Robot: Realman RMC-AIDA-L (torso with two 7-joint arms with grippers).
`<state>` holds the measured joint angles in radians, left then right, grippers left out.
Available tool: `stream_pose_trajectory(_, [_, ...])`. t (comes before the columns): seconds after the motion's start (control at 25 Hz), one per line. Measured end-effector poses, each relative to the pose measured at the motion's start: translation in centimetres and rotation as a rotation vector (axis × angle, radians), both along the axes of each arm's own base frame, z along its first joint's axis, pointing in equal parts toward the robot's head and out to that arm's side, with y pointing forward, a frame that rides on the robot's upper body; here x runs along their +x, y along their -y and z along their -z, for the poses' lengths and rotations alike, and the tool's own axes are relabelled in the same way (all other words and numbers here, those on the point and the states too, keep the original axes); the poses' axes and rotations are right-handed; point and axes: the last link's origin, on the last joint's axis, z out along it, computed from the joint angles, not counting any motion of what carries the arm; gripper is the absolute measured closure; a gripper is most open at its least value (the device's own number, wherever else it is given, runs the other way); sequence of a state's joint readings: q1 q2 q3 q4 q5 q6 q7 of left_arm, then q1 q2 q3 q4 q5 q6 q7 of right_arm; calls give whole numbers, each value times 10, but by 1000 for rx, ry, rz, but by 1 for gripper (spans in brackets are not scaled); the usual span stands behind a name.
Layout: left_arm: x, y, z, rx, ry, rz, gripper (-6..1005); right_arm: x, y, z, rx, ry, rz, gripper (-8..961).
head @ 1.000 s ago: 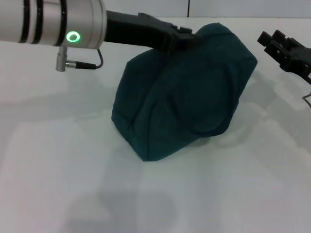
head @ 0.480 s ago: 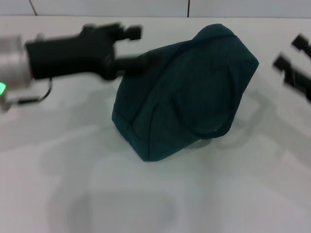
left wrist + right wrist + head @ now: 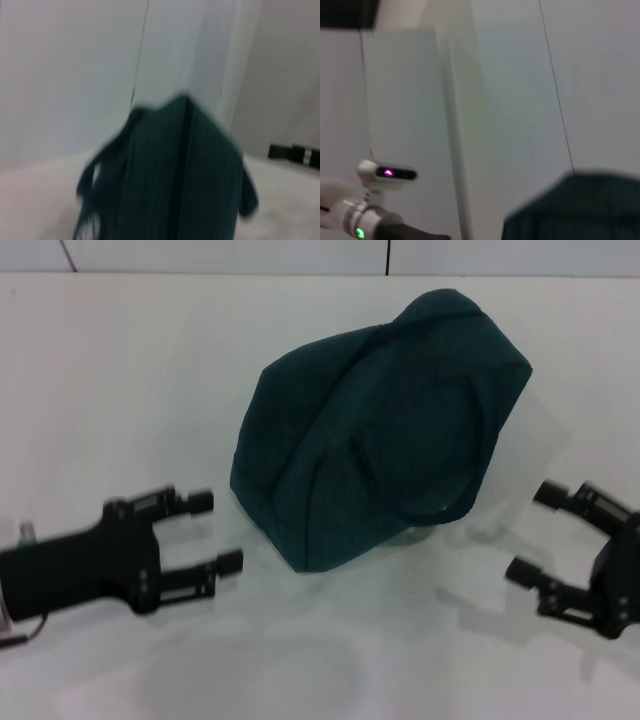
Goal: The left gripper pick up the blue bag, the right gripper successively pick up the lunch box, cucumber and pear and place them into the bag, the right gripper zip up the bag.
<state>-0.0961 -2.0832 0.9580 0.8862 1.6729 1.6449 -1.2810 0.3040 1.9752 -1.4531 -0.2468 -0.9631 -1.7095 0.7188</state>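
Observation:
The blue bag [image 3: 380, 440] sits closed and slumped on the white table, one loop handle lying across its side. My left gripper [image 3: 220, 531] hovers low at the near left, open, its fingers pointing at the bag's near corner with a short gap between. My right gripper [image 3: 531, 531] is at the near right, open, fingers pointing toward the bag and holding nothing. The left wrist view shows the blue bag [image 3: 170, 175] straight ahead. In the right wrist view only the blue bag's top [image 3: 575, 205] shows. The lunch box, cucumber and pear are out of view.
The white table [image 3: 320, 660] stretches around the bag, with a wall seam at the back [image 3: 388, 255]. In the right wrist view the left arm's silver wrist [image 3: 365, 220] with a green light shows low down, under a small device with a pink light [image 3: 387, 173].
My left gripper pulled back from the bag's top to the near left. My right gripper moved from the far right to the near right. The bag stayed put.

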Motion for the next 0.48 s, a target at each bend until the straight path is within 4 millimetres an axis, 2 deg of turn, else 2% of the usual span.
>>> stream_pose_trajectory(0.16, [-20,14,18,-25,-14,-44,196,9,0,20,-27,88,70,84])
stream_pose_trajectory(0.48, [-29,23,24,-1,-26,-42,197,23,-1,33,-45,165,156,83])
